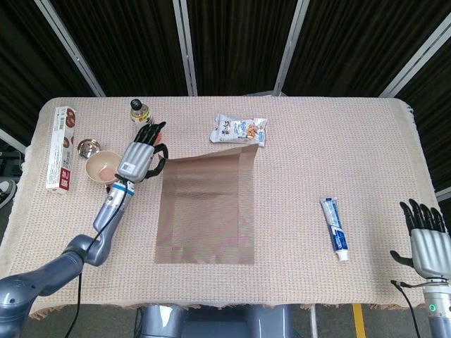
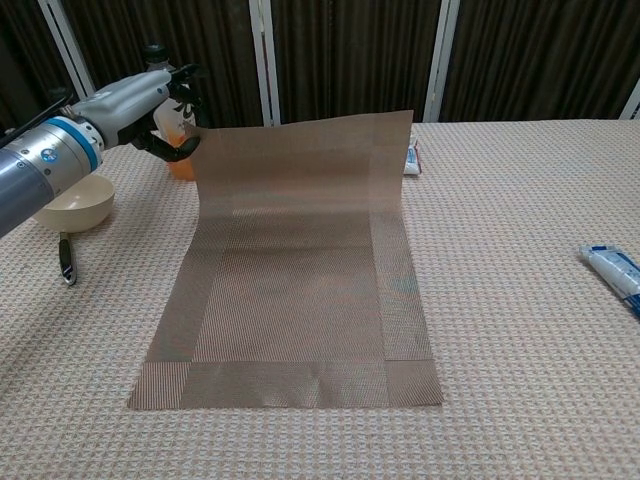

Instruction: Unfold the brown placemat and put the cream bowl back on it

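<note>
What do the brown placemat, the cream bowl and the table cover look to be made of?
The brown woven placemat looks like woven vinyl or similar synthetic: fine ribbed weave, slight sheen, stiff enough to stand where the left robot hand lifts it. The cream round bowl appears smooth matte plastic or melamine; ceramic is possible. The beige table cover looks like waffle-textured fabric with fringed edges.
</note>
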`<move>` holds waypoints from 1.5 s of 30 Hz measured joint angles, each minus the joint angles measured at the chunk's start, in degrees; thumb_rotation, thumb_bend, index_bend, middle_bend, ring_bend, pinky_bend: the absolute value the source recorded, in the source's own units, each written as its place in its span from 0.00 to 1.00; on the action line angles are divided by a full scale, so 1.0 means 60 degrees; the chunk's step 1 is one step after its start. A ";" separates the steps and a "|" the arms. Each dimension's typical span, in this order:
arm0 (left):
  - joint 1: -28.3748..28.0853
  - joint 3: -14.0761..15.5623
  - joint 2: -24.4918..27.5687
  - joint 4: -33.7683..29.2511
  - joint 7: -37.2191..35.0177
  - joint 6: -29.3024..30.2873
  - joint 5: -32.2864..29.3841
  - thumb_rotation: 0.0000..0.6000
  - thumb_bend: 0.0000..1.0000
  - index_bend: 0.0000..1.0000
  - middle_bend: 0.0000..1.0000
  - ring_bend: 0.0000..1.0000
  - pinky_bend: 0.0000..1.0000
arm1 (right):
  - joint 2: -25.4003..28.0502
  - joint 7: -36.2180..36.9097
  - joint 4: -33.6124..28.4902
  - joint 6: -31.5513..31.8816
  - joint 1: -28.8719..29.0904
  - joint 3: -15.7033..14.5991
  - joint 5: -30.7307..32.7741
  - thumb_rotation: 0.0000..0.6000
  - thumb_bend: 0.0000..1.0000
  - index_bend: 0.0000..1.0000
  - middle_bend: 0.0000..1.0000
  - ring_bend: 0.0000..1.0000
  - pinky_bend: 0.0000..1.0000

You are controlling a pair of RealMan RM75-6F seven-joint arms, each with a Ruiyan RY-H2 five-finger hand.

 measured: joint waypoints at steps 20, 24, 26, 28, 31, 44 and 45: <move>0.0009 0.0703 0.0071 0.0506 -0.0835 0.2678 0.1394 1.00 0.00 0.00 0.00 0.00 0.00 | 0.0045 0.0059 -0.0107 0.0045 -0.0017 -0.0020 -0.0054 1.00 0.00 0.00 0.00 0.00 0.00; 0.0262 0.0843 0.0817 -0.0465 -0.0411 0.2787 0.1449 1.00 0.00 0.00 0.00 0.00 0.00 | 0.0134 0.0156 -0.0245 0.0033 -0.0012 -0.0059 -0.0174 1.00 0.00 0.00 0.00 0.00 0.00; 0.0496 0.0881 0.1344 -0.1232 0.0090 0.2793 0.1350 1.00 0.00 0.00 0.00 0.00 0.00 | 0.0196 0.0203 -0.0341 0.0026 0.0011 -0.0098 -0.0326 1.00 0.00 0.00 0.00 0.00 0.00; 0.0743 0.0906 0.1861 -0.2054 0.0624 0.2789 0.1189 1.00 0.00 0.00 0.00 0.00 0.00 | 0.0270 0.0202 -0.0418 0.0002 0.0059 -0.0165 -0.0563 1.00 0.00 0.00 0.00 0.00 0.00; 0.1237 0.0959 0.2856 -0.3679 0.1663 0.2781 0.0794 1.00 0.00 0.00 0.00 0.00 0.00 | 0.0386 0.0144 -0.0525 -0.0072 0.0192 -0.0272 -0.0994 1.00 0.00 0.00 0.00 0.00 0.00; 0.4154 0.1445 0.6537 -0.9202 0.5026 0.3310 -0.2197 1.00 0.00 0.00 0.00 0.00 0.00 | 0.0697 0.0733 -0.1179 -0.1664 0.1499 -0.0494 -0.2164 1.00 0.00 0.00 0.00 0.00 0.00; 0.4281 0.1473 0.6552 -0.9270 0.5034 0.3434 -0.2251 1.00 0.00 0.00 0.00 0.00 0.00 | 0.0684 0.0763 -0.1207 -0.1772 0.1611 -0.0516 -0.2276 1.00 0.00 0.00 0.00 0.00 0.00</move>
